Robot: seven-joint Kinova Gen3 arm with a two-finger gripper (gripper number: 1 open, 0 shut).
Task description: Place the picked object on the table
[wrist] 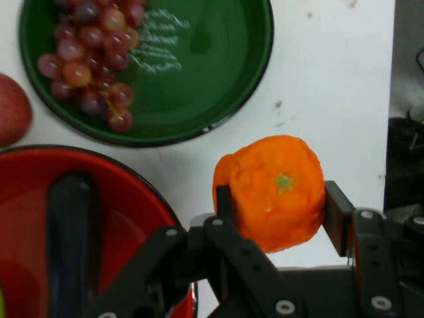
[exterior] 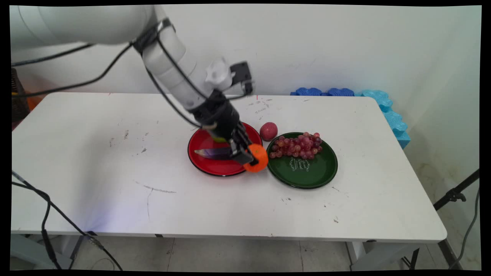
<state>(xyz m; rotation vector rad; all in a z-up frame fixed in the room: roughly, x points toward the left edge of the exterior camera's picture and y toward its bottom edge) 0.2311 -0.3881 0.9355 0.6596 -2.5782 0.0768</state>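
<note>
Gripper [exterior: 251, 156], main view: mine, clamped on an orange [exterior: 257, 158], held over the gap between the red plate [exterior: 203, 163] and the green plate [exterior: 307, 176], near the middle of the tabletop [exterior: 115, 172]. Grapes [exterior: 297, 145] lie on the green plate; a red fruit [exterior: 268, 131] sits behind, toward the far edge.

Hand view: my fingers [wrist: 224, 199] press the orange [wrist: 271, 192] on opposite flanks, stem uppermost. I judge it light, soft-skinned and easily bruised, best held across its widest girth. A dark object [wrist: 69, 232] rests in the red plate [wrist: 132, 199].

Hidden and cut off
The arm [exterior: 184, 76] hides part of the red plate [exterior: 203, 161]; the hand view's edges crop the apple [wrist: 12, 109] and grapes [wrist: 93, 59].
</note>
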